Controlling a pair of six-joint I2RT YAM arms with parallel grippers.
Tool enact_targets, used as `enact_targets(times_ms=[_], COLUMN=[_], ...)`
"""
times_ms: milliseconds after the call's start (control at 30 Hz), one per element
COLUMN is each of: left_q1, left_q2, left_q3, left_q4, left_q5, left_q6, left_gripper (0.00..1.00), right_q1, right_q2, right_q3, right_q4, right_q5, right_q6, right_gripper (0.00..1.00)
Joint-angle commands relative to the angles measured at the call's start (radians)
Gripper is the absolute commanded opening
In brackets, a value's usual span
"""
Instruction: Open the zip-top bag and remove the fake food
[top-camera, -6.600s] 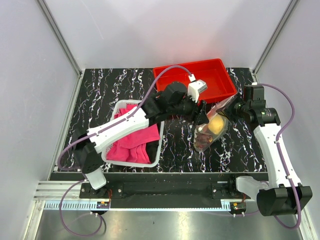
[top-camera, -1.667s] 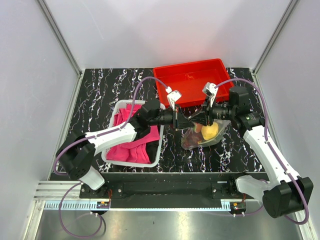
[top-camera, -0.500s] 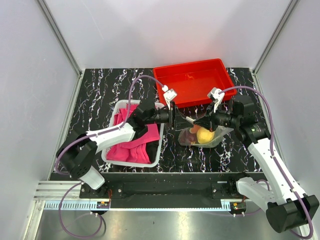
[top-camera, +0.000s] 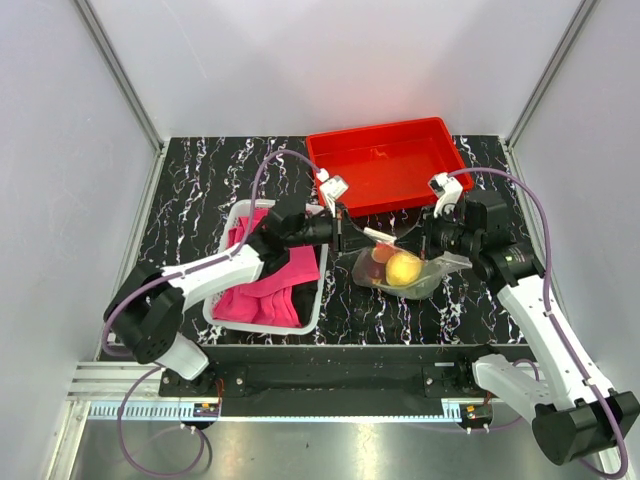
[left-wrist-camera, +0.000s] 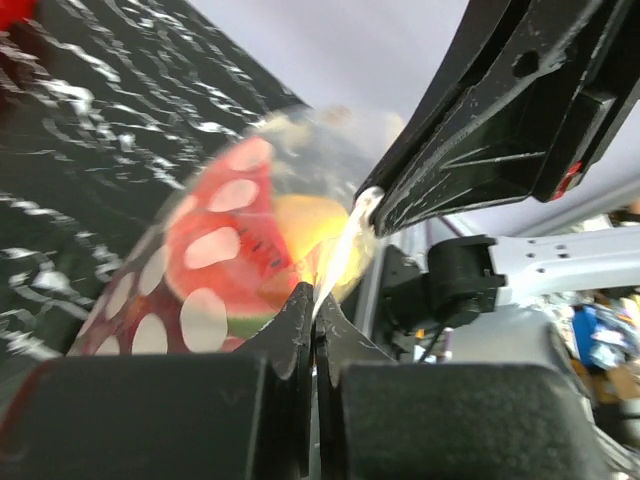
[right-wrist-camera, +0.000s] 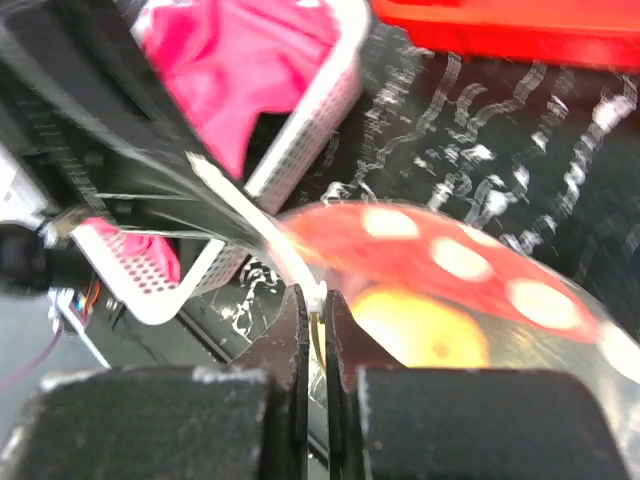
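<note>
The zip-top bag (top-camera: 432, 272), clear with pale round dots, hangs just above the table between the two arms. Through it I see fake food: a yellow lemon (top-camera: 404, 267) and a dark red fruit (top-camera: 381, 254). In the left wrist view a red watermelon slice (left-wrist-camera: 225, 250) sits beside the lemon (left-wrist-camera: 305, 222). My left gripper (top-camera: 352, 238) is shut on the bag's top edge at its left side (left-wrist-camera: 313, 305). My right gripper (top-camera: 418, 243) is shut on the top edge from the right (right-wrist-camera: 322, 300), with the lemon (right-wrist-camera: 420, 325) just below.
A white basket (top-camera: 313, 300) of pink cloth (top-camera: 265, 285) stands left of the bag, under the left arm. A red bin (top-camera: 385, 165) sits at the back, right behind both grippers. White walls close in the table on three sides.
Since half a second ago the two grippers have drawn slightly apart. The bag now lies flatter and more spread between them.
</note>
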Motion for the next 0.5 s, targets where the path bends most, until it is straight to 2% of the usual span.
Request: enact_targets(times_ms=[0, 33, 133, 467], left_q1=[0.080, 0.103, 0.144, 0.246], left_q2=[-0.070, -0.064, -0.064, -0.081], left_q3=[0.054, 0.055, 0.060, 0.100], left_q4=[-0.119, -0.146, -0.189, -0.303], left_q5=[-0.079, -0.080, -0.094, -0.180], left_q6=[0.098, 0.098, 0.124, 0.187], left_gripper=[0.00, 0.00, 0.00, 0.00], right_q1=[-0.007, -0.007, -0.007, -0.009], right_q2=[-0.037, -0.053, -0.102, -0.159], right_q3=[0.046, 0.043, 0.047, 0.099], right_q4=[-0.178, -0.191, -0.237, -0.332], right_q5=[0.296, 0.381, 0.509, 0.549], right_q6=[0.086, 0.097, 0.145, 0.194], right_gripper=[0.00, 0.00, 0.00, 0.00])
